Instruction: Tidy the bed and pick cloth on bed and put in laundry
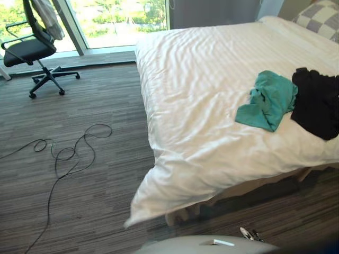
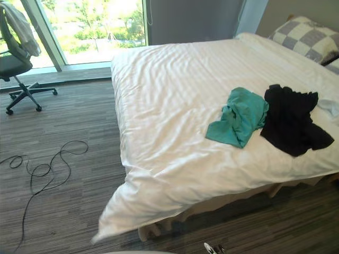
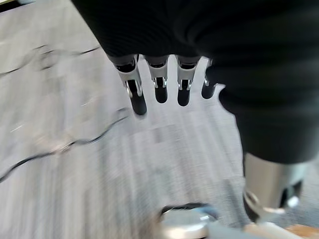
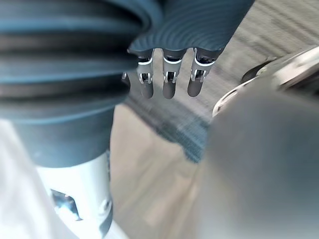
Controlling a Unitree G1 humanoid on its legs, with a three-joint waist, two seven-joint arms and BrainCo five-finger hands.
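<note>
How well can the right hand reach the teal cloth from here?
Probably not yet: the right hand hangs low over the floor, fingers relaxed, and the teal cloth lies well up on the bed. Nothing covers it.

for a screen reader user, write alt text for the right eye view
A crumpled teal cloth and a crumpled black garment lie side by side, touching, on a bed with a white striped duvet. A grey-and-white checked pillow sits at the head; a black office chair stands on the grey carpet floor by a bright window.
</note>
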